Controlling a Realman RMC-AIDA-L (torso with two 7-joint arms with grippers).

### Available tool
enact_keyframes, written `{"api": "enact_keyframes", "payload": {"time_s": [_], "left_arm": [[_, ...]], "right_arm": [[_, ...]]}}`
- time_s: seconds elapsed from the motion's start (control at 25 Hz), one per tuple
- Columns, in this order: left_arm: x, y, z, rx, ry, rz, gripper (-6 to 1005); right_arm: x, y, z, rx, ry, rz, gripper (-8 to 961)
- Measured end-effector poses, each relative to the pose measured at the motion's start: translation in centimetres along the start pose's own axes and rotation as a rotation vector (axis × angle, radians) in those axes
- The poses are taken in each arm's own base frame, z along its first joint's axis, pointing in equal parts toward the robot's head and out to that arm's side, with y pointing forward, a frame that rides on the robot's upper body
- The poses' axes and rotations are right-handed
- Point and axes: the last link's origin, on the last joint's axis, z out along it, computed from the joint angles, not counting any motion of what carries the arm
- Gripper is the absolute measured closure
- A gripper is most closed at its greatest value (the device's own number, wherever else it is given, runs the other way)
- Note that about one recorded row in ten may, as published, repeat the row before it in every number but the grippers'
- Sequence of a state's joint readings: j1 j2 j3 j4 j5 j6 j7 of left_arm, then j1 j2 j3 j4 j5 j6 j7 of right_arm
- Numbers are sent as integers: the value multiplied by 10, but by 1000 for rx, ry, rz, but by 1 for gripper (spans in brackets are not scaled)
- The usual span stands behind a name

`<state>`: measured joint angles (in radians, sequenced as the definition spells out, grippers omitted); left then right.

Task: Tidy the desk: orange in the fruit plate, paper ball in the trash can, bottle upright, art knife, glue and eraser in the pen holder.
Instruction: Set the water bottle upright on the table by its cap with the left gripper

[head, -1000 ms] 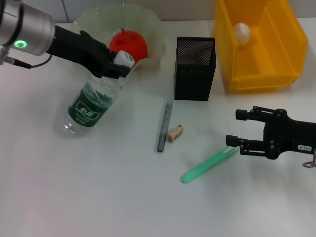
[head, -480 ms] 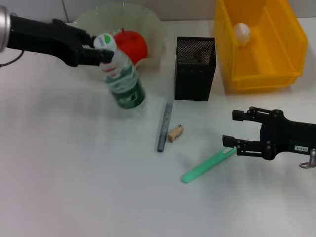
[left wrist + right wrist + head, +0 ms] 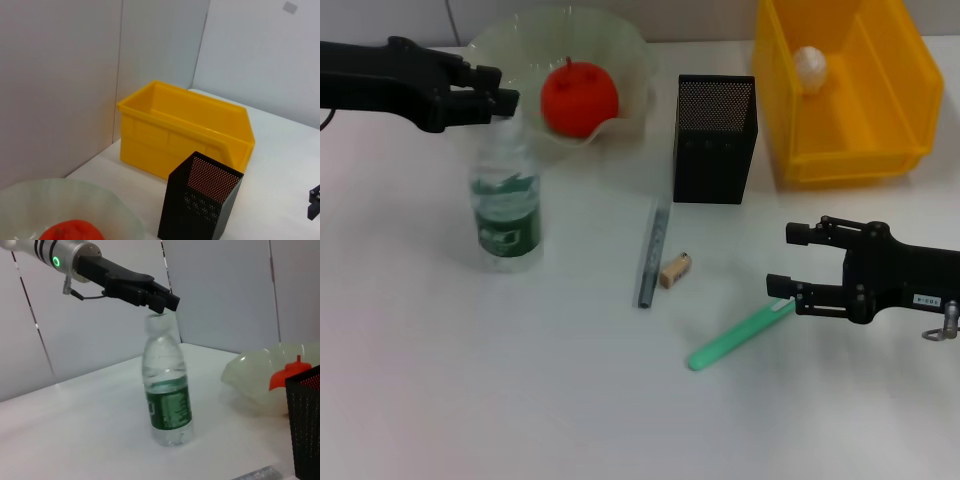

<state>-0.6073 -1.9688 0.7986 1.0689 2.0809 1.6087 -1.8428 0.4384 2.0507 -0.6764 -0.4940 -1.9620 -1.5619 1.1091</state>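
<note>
1. The bottle stands upright on the desk, just in front of the fruit plate
2. The left gripper is just above the bottle's cap
3. The right gripper hovers with jaws spread wide beside the green art knife
4. The orange lies in the fruit plate

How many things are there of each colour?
Red-orange: 1, the orange
Pale green: 1, the fruit plate
Yellow: 1, the trash can
White: 1, the paper ball
Black: 1, the pen holder
Clear with green label: 1, the bottle
Grey: 1, stick
Tan: 1, the eraser
Mint green: 1, stick
Total: 9
</note>
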Motion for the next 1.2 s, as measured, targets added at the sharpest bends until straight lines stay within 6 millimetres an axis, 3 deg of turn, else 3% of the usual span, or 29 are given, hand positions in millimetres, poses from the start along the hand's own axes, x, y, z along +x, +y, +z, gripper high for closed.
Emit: {"api": "enact_keyframes", "payload": {"time_s": [0.16, 0.56, 1.2], "left_arm": [[-5, -1, -8, 11, 27, -5, 596], [-8, -1, -9, 12, 32, -13, 979], [-6, -1, -20, 17, 111, -30, 1001]], "right_arm": [[0, 0, 0, -2, -2, 0, 178], [-1, 0, 1, -5, -4, -2, 178], [-3, 0, 2, -9, -6, -5, 178]]}}
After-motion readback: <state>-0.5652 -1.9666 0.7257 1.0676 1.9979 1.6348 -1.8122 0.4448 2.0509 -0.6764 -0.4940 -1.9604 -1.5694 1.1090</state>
